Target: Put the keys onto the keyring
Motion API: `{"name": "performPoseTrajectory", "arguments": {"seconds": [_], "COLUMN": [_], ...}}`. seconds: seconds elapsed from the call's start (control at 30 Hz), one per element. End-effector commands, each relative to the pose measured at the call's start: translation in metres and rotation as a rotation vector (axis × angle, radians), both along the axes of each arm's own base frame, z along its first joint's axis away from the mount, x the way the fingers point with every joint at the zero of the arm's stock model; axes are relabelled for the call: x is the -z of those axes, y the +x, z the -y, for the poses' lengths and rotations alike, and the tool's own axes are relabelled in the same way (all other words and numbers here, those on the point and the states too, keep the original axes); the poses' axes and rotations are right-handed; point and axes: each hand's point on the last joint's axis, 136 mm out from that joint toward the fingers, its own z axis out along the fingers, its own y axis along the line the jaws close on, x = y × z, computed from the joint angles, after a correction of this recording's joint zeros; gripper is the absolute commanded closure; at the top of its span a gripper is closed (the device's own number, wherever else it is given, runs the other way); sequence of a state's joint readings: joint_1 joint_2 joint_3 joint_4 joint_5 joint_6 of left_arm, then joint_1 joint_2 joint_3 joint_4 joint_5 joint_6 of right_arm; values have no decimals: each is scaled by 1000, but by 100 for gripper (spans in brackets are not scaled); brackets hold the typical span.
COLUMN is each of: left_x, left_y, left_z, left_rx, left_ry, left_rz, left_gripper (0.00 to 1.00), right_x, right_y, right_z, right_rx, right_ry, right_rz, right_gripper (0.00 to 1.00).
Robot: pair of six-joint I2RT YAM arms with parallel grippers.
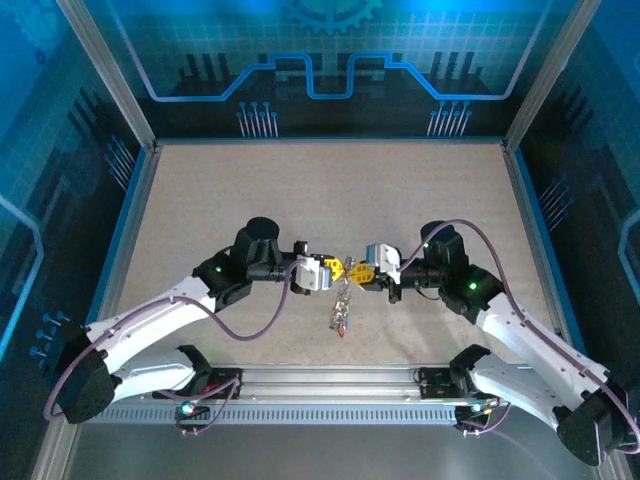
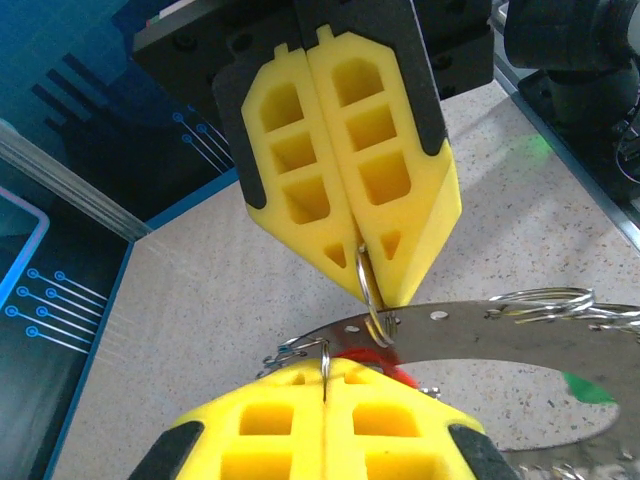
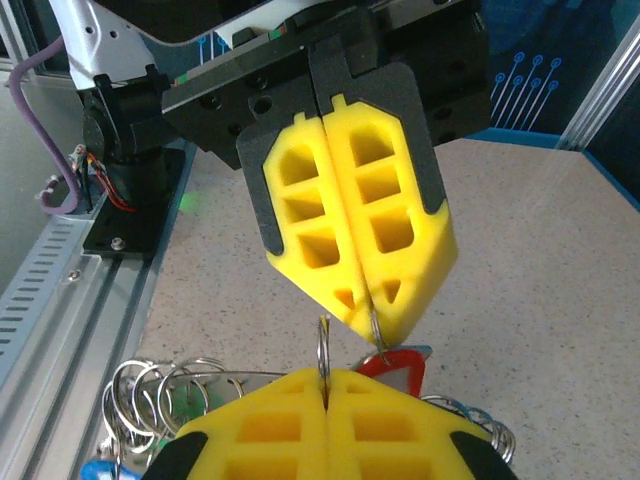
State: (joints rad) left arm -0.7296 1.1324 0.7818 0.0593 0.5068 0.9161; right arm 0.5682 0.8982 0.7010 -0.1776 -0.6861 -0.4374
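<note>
The left gripper [image 1: 337, 270], with yellow foam-like finger pads on black jaws, reaches toward the middle of the speckled beige table [image 1: 300, 190]. It meets the right gripper [image 1: 360, 272] tip to tip. In the left wrist view the left gripper [image 2: 325, 378] has its 2 pads pressed together, pinching a small silver wire ring [image 2: 325, 355] that stands up from between its tips. Just past those tips lies the keyring [image 2: 470, 322], which here appears as a wide flat silver-grey metal band with small holes, curving away to the gripper's right. A red plastic tag [image 2: 378, 362] sits right against the left gripper's tips, under the band.

The right gripper [image 2: 372, 292] comes down from the opposite side, its 2 yellow pads also closed tight. They pinch a small silver split ring [image 2: 368, 290] that hooks into the band's near edge. In the right wrist view the right gripper [image 3: 325, 382] is at the bottom and the left gripper [image 3: 370, 315] is just above it.

From above, the keys [image 1: 342, 308], tiny silver ones with coloured tags, hang in a bunch directly below where the 2 grippers meet. A green tag [image 2: 585, 387] shows under the far part of the band.
</note>
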Motion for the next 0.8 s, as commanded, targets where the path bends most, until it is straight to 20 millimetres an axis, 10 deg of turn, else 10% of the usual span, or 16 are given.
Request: {"name": "performPoseTrajectory", "arguments": {"seconds": [0.0,0.77], "left_x": [-4,-15], "left_y": [0,-7], "left_z": [3,0], "left_rx": [11,27], "left_ry": [-17,-48], "left_rz": [37,46], "left_gripper": [100,100], "right_x": [-31,-22], "right_y": [1,10], "right_z": [-3,1], "right_rx": [-20,23], "right_ry": [69,44], "right_rz": [44,-29], "right_gripper": [100,100]}}
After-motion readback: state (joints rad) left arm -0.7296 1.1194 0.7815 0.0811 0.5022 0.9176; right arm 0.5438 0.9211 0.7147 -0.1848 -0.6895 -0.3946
